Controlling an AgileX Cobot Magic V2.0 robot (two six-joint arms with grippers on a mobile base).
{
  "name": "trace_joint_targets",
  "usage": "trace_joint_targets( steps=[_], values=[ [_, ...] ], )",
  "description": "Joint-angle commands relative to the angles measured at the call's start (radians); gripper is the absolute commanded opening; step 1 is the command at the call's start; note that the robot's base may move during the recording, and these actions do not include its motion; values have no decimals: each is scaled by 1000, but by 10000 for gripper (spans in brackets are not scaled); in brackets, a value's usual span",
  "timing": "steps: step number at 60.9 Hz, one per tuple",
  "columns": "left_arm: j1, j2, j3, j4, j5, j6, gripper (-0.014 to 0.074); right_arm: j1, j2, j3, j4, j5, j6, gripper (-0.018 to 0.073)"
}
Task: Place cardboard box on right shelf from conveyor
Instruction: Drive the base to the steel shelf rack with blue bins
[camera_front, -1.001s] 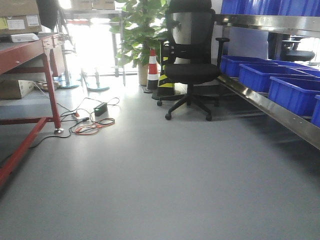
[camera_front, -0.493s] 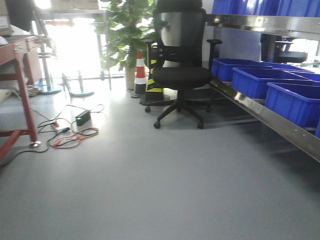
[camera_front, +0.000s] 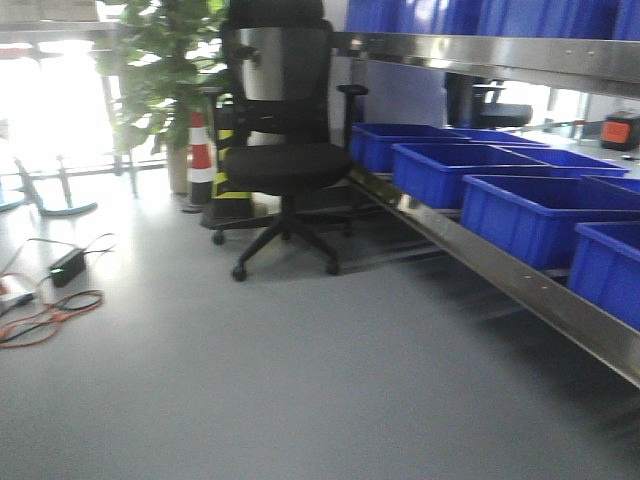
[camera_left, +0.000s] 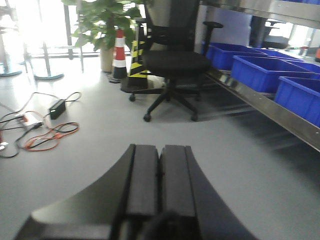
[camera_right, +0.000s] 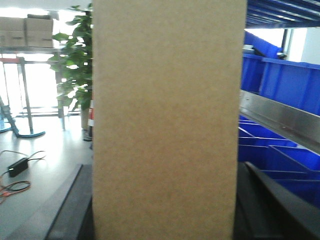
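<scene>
In the right wrist view a plain tan cardboard box (camera_right: 167, 125) fills the middle of the frame, standing upright between the dark fingers of my right gripper (camera_right: 167, 205), which is shut on it. The right shelf (camera_front: 500, 270), a shiny steel ledge with a reflective front lip, runs along the right side and shows again in the left wrist view (camera_left: 270, 112) and the right wrist view (camera_right: 280, 122). My left gripper (camera_left: 160, 150) hangs over the grey floor, shut, with its pads pressed together and nothing between them. The conveyor is out of view.
Several blue bins (camera_front: 540, 215) sit on the shelf. A black office chair (camera_front: 280, 160) stands by the shelf's far end, with a traffic cone (camera_front: 201, 155) and a potted plant (camera_front: 160, 70) behind it. Cables and a charger (camera_front: 50, 300) lie on the floor at left.
The front view has swung to the right: chair, plant and cables slid left, the red rack left the frame, and more of the steel shelf and blue bins came in.
</scene>
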Motion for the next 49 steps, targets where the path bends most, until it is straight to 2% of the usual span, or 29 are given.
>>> trace_joint_targets(
  steps=[1, 49],
  values=[
    [-1, -5, 6, -8, -84, 0, -116, -5, 10, -28, -8, -103, -3, 49],
    [-1, -5, 6, -8, -84, 0, -116, -5, 10, -28, -8, -102, -3, 49]
  ],
)
